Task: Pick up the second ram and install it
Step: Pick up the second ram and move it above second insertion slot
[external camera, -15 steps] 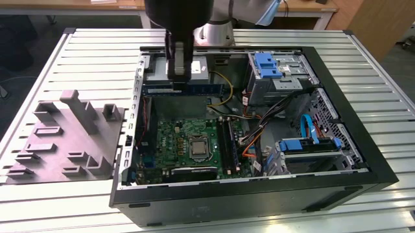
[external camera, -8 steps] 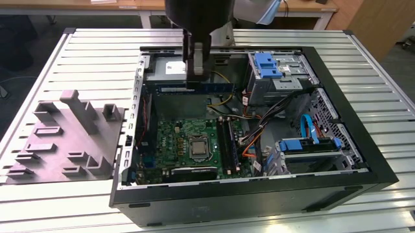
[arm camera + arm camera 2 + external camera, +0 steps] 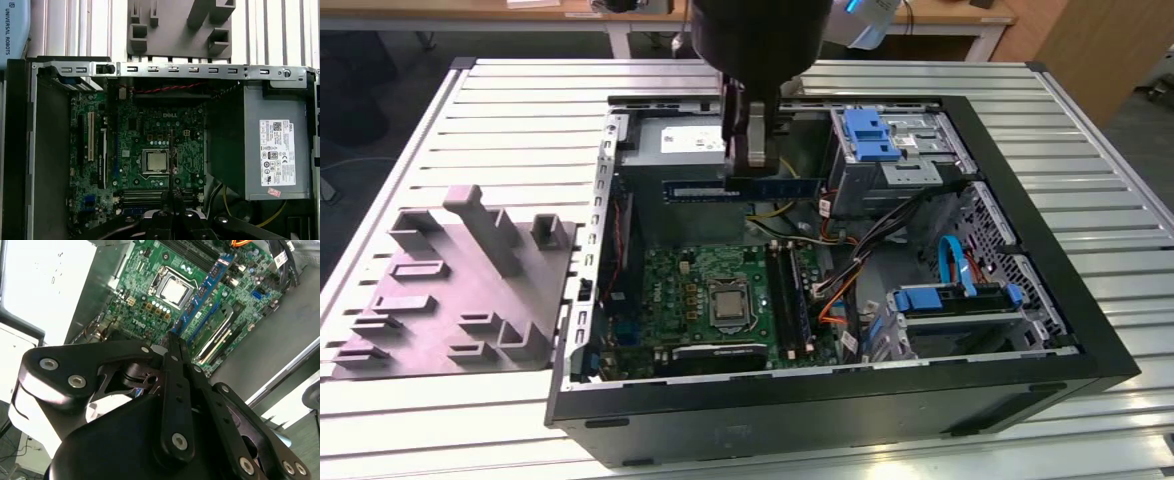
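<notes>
My gripper [image 3: 750, 180] hangs over the open computer case [image 3: 854, 400], shut on the second ram [image 3: 787, 188]. The stick is long, thin and blue-green and lies level, well above the motherboard [image 3: 674, 285]. In the second wrist view the ram [image 3: 207, 285] runs out from the gripper [image 3: 174, 337] past the board's processor socket [image 3: 175, 290]. In the first wrist view the gripper [image 3: 170, 192] holds the ram edge-on as a thin dark line [image 3: 170, 160] above the socket [image 3: 156, 161] and the memory slots [image 3: 142, 192]. The dark slots [image 3: 783, 285] lie on the socket's right in the exterior view.
A grey moulded fixture [image 3: 454, 280] sits on the slatted table at the exterior view's left. Inside the case are the power supply [image 3: 265, 145], a drive cage with blue latches [image 3: 874, 135], and orange and blue cables [image 3: 954, 265] on the right side.
</notes>
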`<state>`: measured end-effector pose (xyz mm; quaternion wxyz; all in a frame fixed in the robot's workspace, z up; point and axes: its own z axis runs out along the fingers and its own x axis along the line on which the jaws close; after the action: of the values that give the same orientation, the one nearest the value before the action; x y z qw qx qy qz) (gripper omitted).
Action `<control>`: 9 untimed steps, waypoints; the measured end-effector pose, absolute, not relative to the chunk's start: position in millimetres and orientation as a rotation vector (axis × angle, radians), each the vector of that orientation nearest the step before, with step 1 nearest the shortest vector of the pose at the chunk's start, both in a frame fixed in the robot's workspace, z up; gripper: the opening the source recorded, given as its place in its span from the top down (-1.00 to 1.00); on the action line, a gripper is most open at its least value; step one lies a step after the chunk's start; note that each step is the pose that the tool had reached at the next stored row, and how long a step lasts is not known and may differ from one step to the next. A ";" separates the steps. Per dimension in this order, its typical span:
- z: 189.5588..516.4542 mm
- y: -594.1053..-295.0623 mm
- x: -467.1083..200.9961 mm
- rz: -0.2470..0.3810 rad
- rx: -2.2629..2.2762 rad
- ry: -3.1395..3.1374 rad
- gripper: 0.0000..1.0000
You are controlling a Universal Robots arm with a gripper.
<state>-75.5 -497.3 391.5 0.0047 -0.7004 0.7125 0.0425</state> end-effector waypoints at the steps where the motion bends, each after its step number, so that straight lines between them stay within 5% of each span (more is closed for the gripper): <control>1: 390.7 -497.3 -75.4 0.133 -2.194 2.232 0.76; 9: 390.0 -496.9 -75.3 0.135 -2.193 2.230 0.76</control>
<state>-75.3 -496.9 390.0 0.0054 -0.7004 0.7124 0.0432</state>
